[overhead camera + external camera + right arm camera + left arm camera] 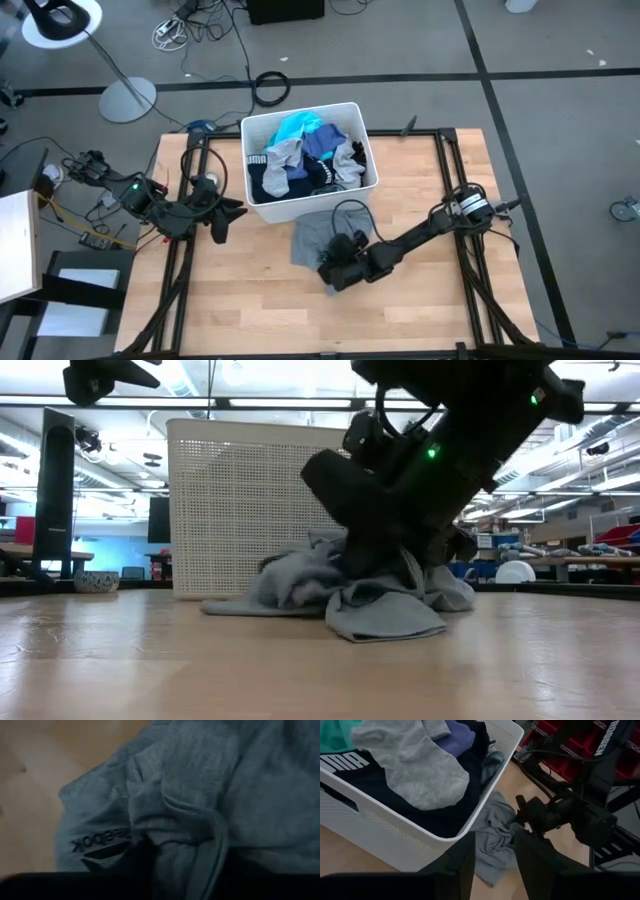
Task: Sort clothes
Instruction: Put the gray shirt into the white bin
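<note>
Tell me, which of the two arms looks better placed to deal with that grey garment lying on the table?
The right. Its end effector is down on the crumpled grey fabric garment in front of the white plastic bin. The left end effector waits beside the bin, off the garment.

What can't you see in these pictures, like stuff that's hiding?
- Right gripper: its fingertips are buried in the grey top in the high and low views, but it is part open; whether it is closing is unknown.
- Clothes lower in the white bin: covered by the grey sock and navy piece.
- Navy piece's lettering: cut off by the left wrist view's edge.
- Left gripper: waits beside the bin.
</note>
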`<state>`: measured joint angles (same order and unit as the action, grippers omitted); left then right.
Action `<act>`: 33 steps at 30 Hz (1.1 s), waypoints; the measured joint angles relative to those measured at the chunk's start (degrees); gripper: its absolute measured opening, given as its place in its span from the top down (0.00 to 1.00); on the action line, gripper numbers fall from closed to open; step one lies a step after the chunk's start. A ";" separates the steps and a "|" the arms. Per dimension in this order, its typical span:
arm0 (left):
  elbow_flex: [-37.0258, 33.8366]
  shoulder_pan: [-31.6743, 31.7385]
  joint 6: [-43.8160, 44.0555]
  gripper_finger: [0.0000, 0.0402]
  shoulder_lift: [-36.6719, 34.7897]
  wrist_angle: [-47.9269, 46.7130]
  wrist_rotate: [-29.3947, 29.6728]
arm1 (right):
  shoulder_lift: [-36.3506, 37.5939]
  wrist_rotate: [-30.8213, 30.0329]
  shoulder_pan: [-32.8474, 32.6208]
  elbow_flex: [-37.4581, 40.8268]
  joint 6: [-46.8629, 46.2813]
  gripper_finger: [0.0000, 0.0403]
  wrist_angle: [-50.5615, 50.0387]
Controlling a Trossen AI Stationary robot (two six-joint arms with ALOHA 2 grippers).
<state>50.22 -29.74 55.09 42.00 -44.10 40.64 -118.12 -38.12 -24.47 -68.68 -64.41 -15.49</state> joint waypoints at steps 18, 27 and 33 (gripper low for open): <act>0.00 0.01 -0.57 0.65 -0.02 -0.50 2.29 | 30.18 3.87 2.53 -11.87 28.43 0.91 -17.43; 0.00 0.00 -0.57 0.65 0.00 -0.46 2.45 | 29.67 0.23 7.99 -34.68 50.04 0.91 -22.75; 0.00 0.01 -0.57 0.65 -0.02 -0.61 2.58 | 29.25 0.18 15.36 -42.41 57.14 0.91 -20.33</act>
<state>50.22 -29.73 54.52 41.98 -44.71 43.22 -88.87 -37.93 -9.11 -111.09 -7.27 -35.81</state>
